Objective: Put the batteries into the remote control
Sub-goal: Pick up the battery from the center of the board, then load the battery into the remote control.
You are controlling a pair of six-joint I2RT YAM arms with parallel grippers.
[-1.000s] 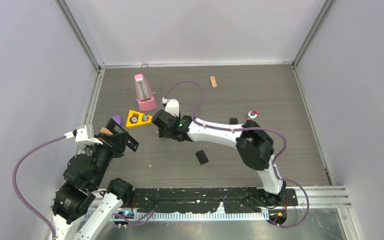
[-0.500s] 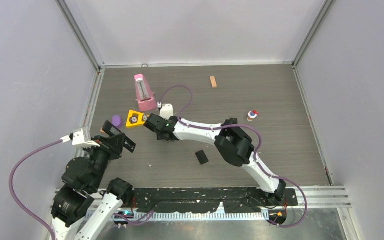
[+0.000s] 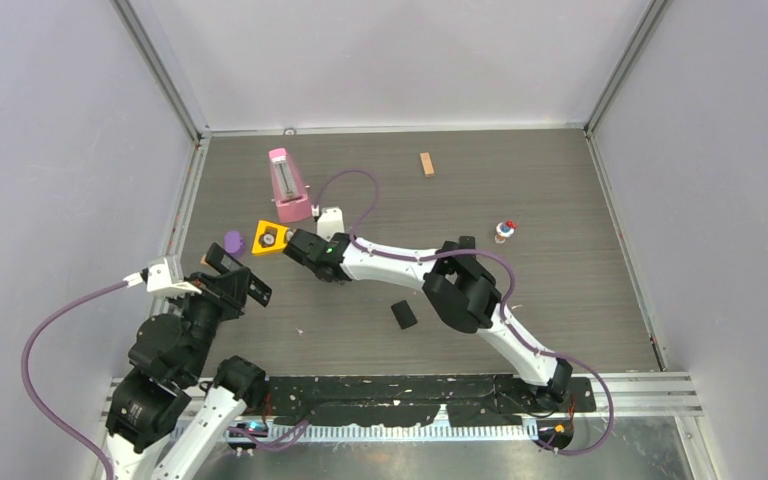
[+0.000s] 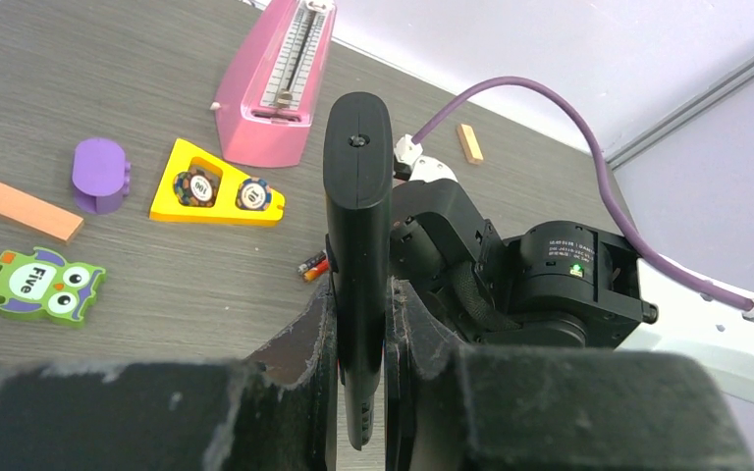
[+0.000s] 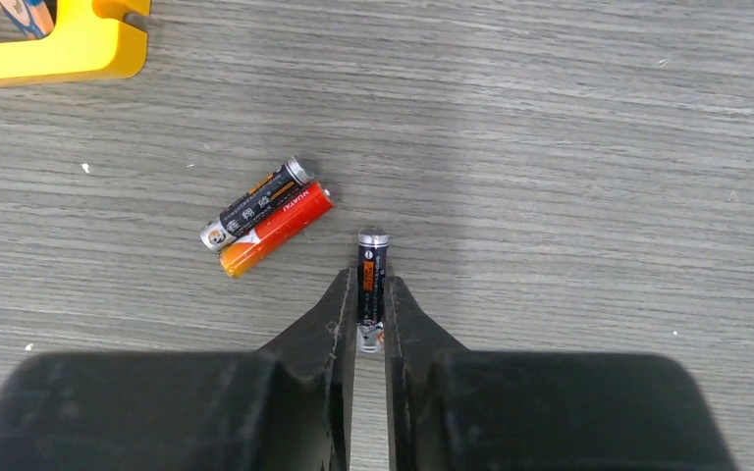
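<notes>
Grey wood-grain tabletop [image 3: 580, 290] fills the booth between lavender walls. Near the near left corner, the left gripper [image 4: 358, 329] has its fingers pressed tight on a slim black plastic remote control [image 4: 357, 196], which sticks out well past the fingertips.

Along the left edge lie a flat orange block [image 4: 23, 208], a green owl tile marked "Five" [image 4: 39, 285] and a purple rounded piece [image 4: 98, 174]. Next come a yellow wedge-shaped block holding two round poker chips and, toward the far edge, a pink metronome [image 3: 288, 185].

Just right of the wedge, the right gripper [image 5: 371, 294] is clamped on a thin black-and-orange battery [image 5: 372, 260], metal cap pointing away from the wrist. A pair of batteries [image 5: 265, 218], one dark, one orange-red, lies touching side by side between wedge and gripper.

Farther right are a small black square piece [image 3: 403, 314], a tan wooden block [image 3: 426, 163] near the far edge, and a tiny red-topped figure [image 3: 504, 231].
</notes>
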